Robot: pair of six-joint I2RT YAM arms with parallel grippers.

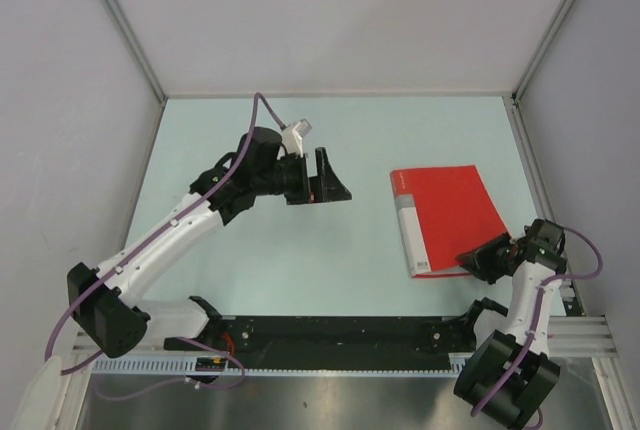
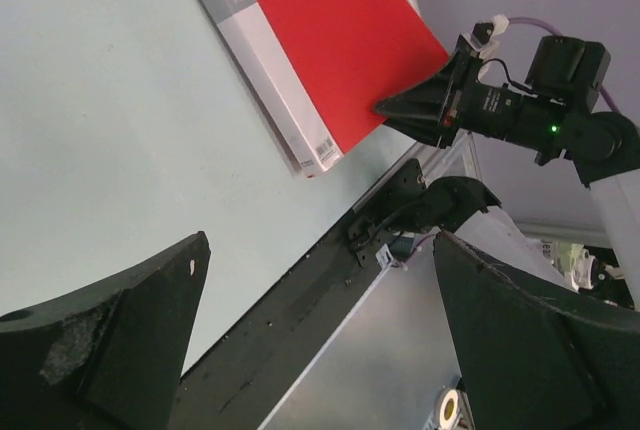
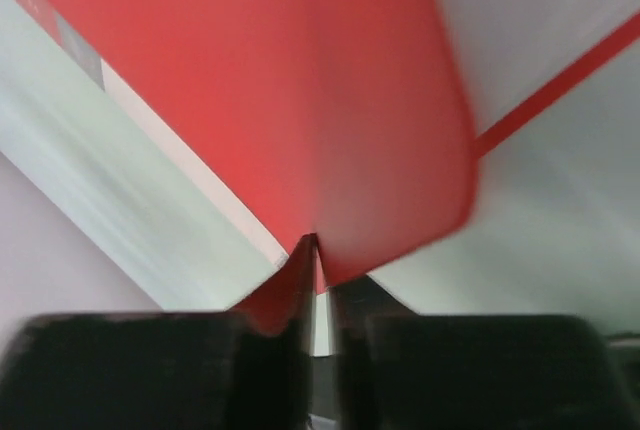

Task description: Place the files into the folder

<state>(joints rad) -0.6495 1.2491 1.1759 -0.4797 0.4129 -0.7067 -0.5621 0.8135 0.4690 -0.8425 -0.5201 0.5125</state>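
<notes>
The folder [image 1: 450,212] is seen lying flat on the worktop [image 1: 290,270], on the right side, with its label strip [image 1: 410,235] turned toward the middle. The near right corner of its red cover is pinched by the right gripper [image 1: 480,258]. The jaws are set very narrow, with only the thin cover between them. In the right wrist view the cover looks bent up a little at that corner. The left gripper [image 1: 326,178] is held wide, with nothing in it, above the worktop and well apart from the folder. The files cannot be found in any view. What lies under the raised cover is too blurred to tell.

The step in hand seems to be closing the cover, with the right gripper starting to let it go. It should be laid down flat and let go.
</notes>
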